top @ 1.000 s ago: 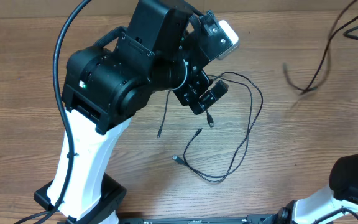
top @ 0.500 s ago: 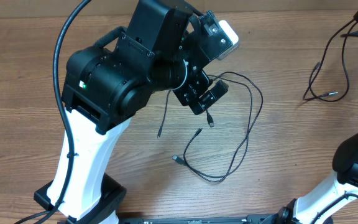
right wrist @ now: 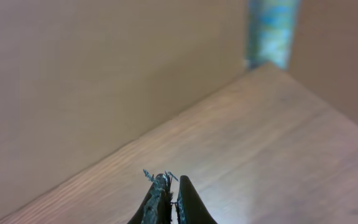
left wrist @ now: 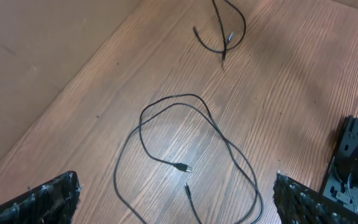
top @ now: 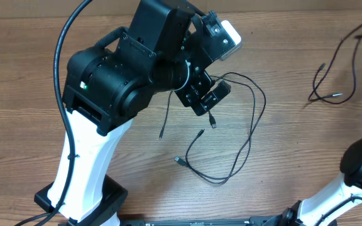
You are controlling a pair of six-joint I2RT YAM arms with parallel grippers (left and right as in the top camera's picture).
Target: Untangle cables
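A thin black looped cable [top: 254, 119] with small silver-tipped plugs sprawls on the grained wooden bench [top: 30, 75], beneath the left fingers [left wrist: 45, 200], which gape fully apart and hold nothing. Well right of that loop, near the bench edge, a second cable [top: 351, 75] curls. The right fingers [right wrist: 185, 202] are pressed together, with the second cable held between them. Bare wood surrounds the loop.

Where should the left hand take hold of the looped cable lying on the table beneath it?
Probably just behind the plug end of the looped cable. That end lies flat on the bare table inside the loop, with no strand crossing it. Bring the open left hand straight down from above, fingers on either side of the cord.
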